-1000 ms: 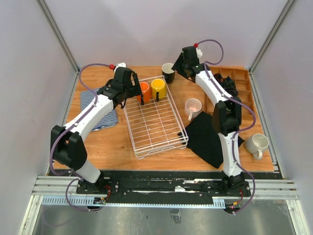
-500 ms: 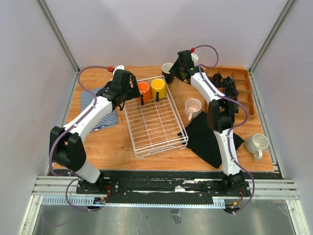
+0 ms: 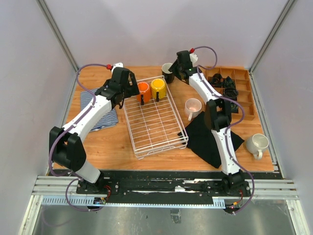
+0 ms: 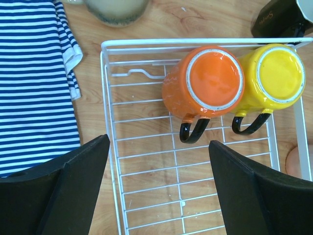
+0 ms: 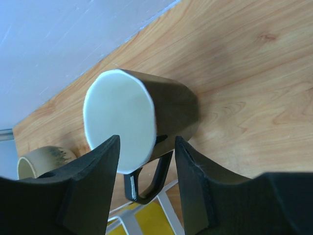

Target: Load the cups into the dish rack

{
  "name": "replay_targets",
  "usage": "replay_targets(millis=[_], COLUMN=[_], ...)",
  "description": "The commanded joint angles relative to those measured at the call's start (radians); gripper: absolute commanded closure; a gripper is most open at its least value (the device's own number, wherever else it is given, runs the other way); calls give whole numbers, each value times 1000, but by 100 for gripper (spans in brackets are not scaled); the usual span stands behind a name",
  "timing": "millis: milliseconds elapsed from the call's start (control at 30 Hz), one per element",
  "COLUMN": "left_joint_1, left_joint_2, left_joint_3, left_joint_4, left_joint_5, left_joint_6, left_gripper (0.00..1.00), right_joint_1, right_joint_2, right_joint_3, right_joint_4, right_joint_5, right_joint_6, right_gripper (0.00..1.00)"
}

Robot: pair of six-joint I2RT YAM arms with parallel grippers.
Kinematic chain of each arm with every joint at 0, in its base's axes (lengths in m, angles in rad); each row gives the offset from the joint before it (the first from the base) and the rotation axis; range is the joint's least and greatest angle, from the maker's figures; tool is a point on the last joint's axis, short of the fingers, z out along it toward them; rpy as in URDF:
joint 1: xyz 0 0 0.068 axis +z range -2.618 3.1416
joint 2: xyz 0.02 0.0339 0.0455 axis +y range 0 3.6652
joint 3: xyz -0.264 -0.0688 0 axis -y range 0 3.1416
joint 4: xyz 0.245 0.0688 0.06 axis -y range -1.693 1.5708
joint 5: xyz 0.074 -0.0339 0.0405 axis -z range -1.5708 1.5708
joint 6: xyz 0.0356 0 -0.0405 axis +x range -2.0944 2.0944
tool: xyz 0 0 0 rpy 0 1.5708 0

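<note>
Black mug (image 5: 171, 115): upright on the wooden table (image 3: 112, 142), just beyond the far right corner of the dish rack (image 3: 161, 148), white inside facing up, handle turned toward the rack.
Right gripper (image 5: 146, 141): fingers spread and holding nothing, lined up on the mug's wall at the handle side; contact cannot be told.
Left gripper (image 4: 159, 147): wide apart and empty, hanging over the rack's grid floor.
Already loaded: orange mug (image 4: 208, 81) and yellow mug (image 4: 276, 76), upside down and touching at the rack's far end.
Waiting: beige mug (image 4: 117, 7) beyond the rack's far left corner; pink mug (image 3: 192, 106) just right of the rack; whitish-grey mug (image 3: 257, 144) well apart near the right edge.
Step in hand: most likely the grasp of the black mug.
Doing it well: one finger should go inside the wall and one outside, seated deep and beside the handle rather than on it. The glaze looks slick, so a firm squeeze suits. A straight lift before any swing should clear the rack's rim and the yellow mug just beside it.
Risk: a shallow pinch may let the mug swivel or tip.
</note>
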Motion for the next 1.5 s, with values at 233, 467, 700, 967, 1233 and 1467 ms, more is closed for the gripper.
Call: replay_targets(millis=[233, 467, 700, 967, 1233, 1467], left_joint_1=[13, 15, 14, 15, 40, 47], left_joint_2=[19, 34, 47, -17, -206, -253], left_joint_3=[43, 55, 68, 55, -79, -180], left_joint_4=[6, 2, 2, 72, 237, 407], left_joint_5=[-41, -38, -23, 184, 527, 804], left_joint_6=[13, 9, 3, 14, -58, -169], left_gripper=[12, 12, 12, 12, 12, 12], right_joint_1=[-31, -45, -66, -103, -146, -153], right_joint_2=[68, 65, 47, -76, -382, -677], right_joint_3=[29, -8, -47, -202, -570, -871], right_joint_4=[-7, 14, 74, 237, 516, 682], right_joint_5=[17, -6, -65, -163, -277, -364], right_joint_6=[17, 19, 13, 12, 9, 41], right_gripper=[54, 85, 99, 99, 99, 99])
